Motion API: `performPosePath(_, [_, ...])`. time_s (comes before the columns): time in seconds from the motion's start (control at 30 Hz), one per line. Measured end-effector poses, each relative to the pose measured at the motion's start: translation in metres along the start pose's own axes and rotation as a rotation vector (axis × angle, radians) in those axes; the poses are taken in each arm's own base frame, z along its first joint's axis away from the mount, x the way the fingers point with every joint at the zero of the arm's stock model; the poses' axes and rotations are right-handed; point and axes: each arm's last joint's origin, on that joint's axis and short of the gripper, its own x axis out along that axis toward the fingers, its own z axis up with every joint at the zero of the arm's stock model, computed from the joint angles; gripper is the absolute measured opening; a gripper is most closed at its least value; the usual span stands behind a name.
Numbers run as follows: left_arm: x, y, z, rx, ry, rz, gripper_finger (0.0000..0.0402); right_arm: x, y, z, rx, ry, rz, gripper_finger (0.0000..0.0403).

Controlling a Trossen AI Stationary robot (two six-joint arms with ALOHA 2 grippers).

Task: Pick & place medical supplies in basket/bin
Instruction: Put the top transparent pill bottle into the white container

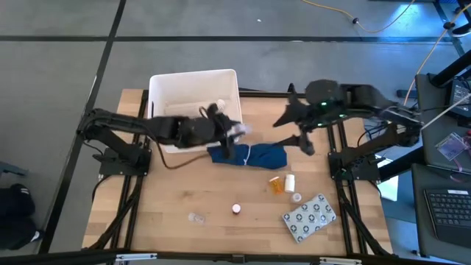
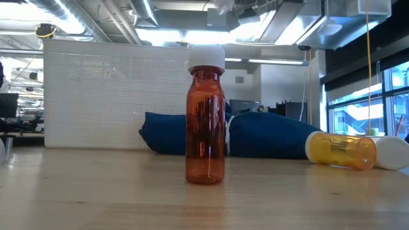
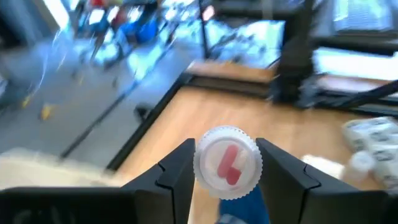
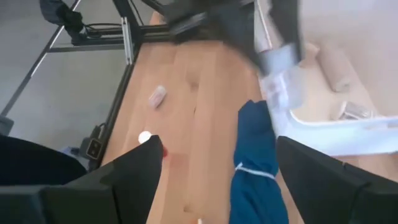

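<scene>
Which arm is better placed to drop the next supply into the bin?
Left. Its gripper already holds a clear vial right beside the bin; the right gripper hangs open and empty.

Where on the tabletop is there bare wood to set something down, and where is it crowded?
Bare wood: the near-left stretch between the clear vial and the left edge, and the far-right part under the right pincer. Crowded: from the blue cloth to the blister pack, with the orange bottle.
</scene>
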Motion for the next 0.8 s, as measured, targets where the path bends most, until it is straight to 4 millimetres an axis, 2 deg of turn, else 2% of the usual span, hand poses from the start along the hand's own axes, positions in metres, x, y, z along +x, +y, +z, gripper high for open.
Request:
performPosePath(0.13, [0.006,0.033,-0.008,-0.08,0.119,0.111,0.0142,-0.018,0.008,-0.008,0.013,-0.01,0.012,0.0309])
performPosePath(0.3, [0.015,0.075,-0.023,-0.197,0.284,0.258,0.0142,-0.025,0.011,-0.022,0.023,-0.007,-0.018,0.0309])
performPosePath(0.53, [0.037,0.119,-0.04,-0.383,0.453,0.259,0.0143,-0.008,0.005,-0.043,0.066,0.077,-0.1,0.0309])
performPosePath(0.67, [0.052,0.132,-0.049,-0.382,0.503,0.276,0.0143,0.004,0.003,-0.051,0.072,0.111,-0.11,0.0309])
performPosePath(0.8, [0.069,0.142,-0.061,-0.411,0.572,0.245,0.0144,0.007,0.002,-0.053,0.071,0.113,-0.111,0.0309])
